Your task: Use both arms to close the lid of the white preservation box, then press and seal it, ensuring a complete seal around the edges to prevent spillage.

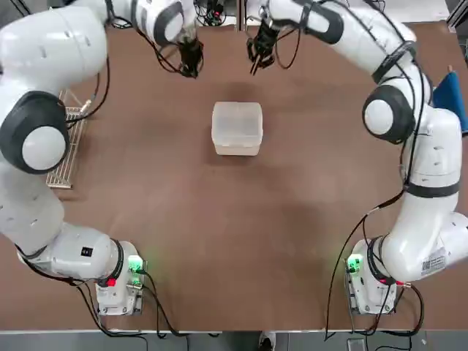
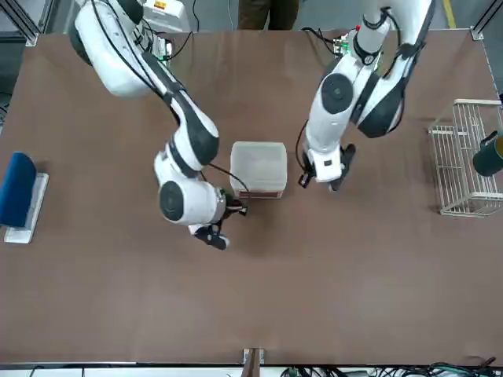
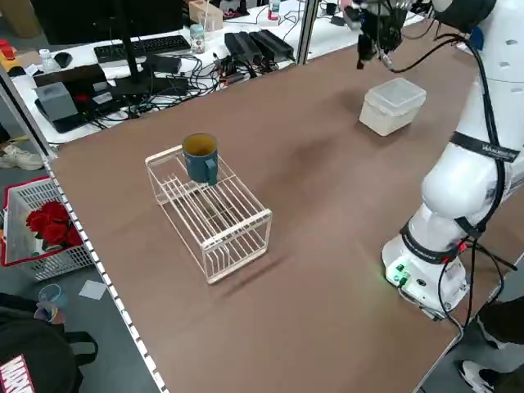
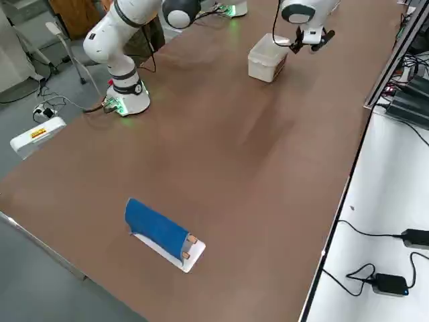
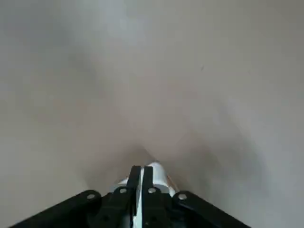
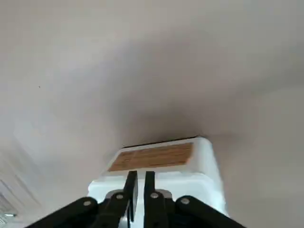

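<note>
We find the white preservation box [image 1: 237, 128] standing near the middle of the brown table [image 1: 234, 241], somewhat toward the far side from the arm bases, with the lid [image 2: 258, 162] lying flat on top and covering it; whether the seal is complete we cannot tell. Its footprint is close to square, so we record the long axis only as slightly favouring the line running away from the robot. A tan label shows on one side wall in the right wrist view. The left gripper [image 1: 191, 64] hangs beyond the box on the robot's left, clear of it, its arm reaching far across the table with the forearm extended and the fingers pointing down. The right gripper [image 1: 257, 60] hangs beyond the box on the robot's right, likewise apart from it, fingers down. In both wrist views the fingers stand nearly together with only a narrow slit between them, and neither pincer holds anything. Open tabletop surrounds the box on all sides. A white wire rack [image 2: 465, 161] carrying a blue mug [image 3: 201, 156] sits well apart at the table's left edge, and a blue block on a white base [image 4: 161, 231] lies well apart at the right edge. Cables and desk equipment lie past the far edge.
</note>
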